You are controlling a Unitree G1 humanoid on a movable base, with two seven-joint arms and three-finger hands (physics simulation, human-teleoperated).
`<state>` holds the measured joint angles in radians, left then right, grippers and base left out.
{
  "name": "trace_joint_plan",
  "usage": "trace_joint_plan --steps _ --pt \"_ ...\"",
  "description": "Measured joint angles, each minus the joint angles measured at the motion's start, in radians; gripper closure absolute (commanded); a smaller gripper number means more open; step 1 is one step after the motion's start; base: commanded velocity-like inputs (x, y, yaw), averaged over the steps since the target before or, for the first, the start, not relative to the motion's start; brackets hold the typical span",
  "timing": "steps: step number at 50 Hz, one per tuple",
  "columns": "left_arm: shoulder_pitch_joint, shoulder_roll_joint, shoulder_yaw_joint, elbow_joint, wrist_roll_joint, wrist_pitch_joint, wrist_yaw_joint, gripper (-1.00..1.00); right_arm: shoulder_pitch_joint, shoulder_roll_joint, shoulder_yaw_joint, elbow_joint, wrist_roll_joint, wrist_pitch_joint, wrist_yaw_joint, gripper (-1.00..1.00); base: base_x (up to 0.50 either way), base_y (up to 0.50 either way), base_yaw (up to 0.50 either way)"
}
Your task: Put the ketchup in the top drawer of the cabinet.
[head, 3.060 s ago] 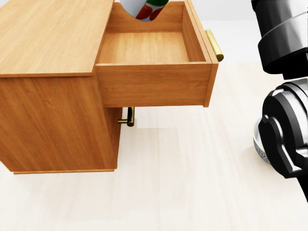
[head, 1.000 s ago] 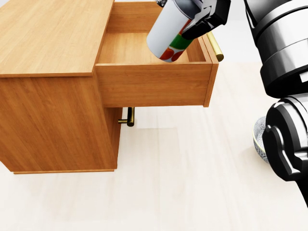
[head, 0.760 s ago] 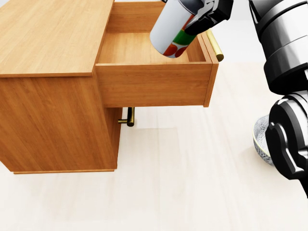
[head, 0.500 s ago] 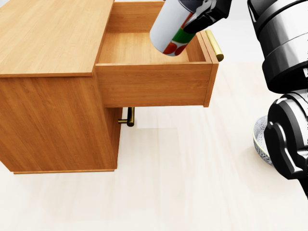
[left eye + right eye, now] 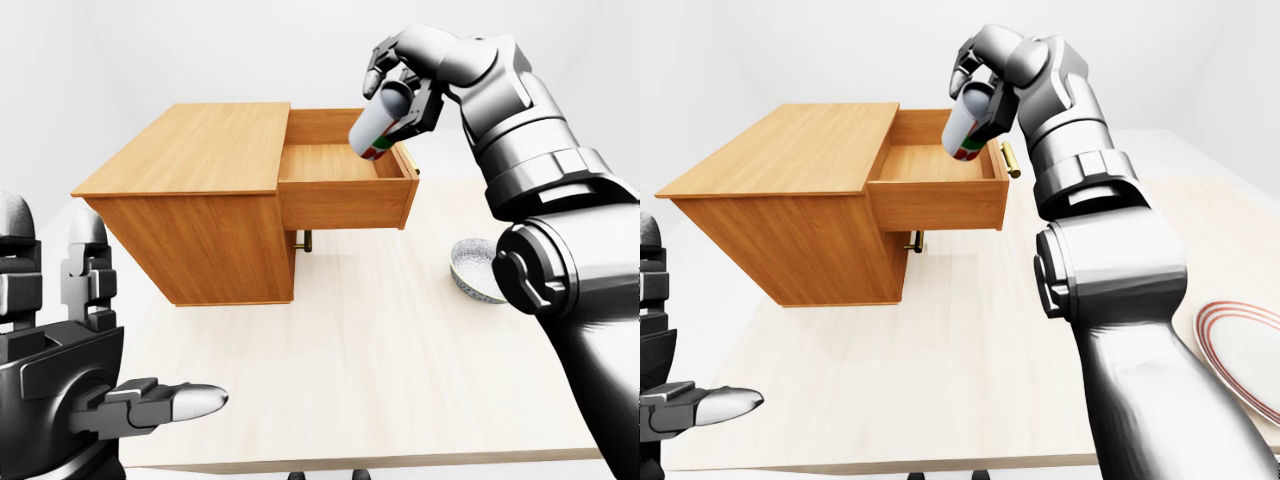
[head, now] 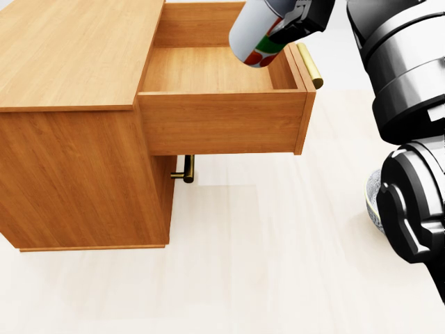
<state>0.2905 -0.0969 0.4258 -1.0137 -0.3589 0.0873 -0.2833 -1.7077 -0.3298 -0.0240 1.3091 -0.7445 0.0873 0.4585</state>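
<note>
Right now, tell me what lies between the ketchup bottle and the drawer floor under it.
Nothing: the ketchup bottle, held tilted in the right hand, hangs over the bare floor of the open top drawer, shown best in the head view.

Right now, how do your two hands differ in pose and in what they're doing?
The right hand is raised above the open top drawer, fingers closed round the tilted ketchup; the left hand sits low at the left-eye view's bottom left, holding nothing. The right's fingers curl; the left's point outward, open. Both are glossy black.
</note>
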Motion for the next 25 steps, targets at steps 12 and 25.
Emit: trace_joint_plan --steps 12,25 --pt "0.006 -0.004 -0.007 0.002 0.006 0.000 -0.006 -1.00 0.035 0.011 -0.009 0.005 0.011 0.000 -0.049 1.00 0.00 0.00 0.00" --pt "0.009 -0.006 -0.006 -0.002 0.006 0.000 -0.009 -1.00 0.072 0.014 -0.014 0.010 0.027 0.000 -0.061 1.00 0.00 0.00 0.00"
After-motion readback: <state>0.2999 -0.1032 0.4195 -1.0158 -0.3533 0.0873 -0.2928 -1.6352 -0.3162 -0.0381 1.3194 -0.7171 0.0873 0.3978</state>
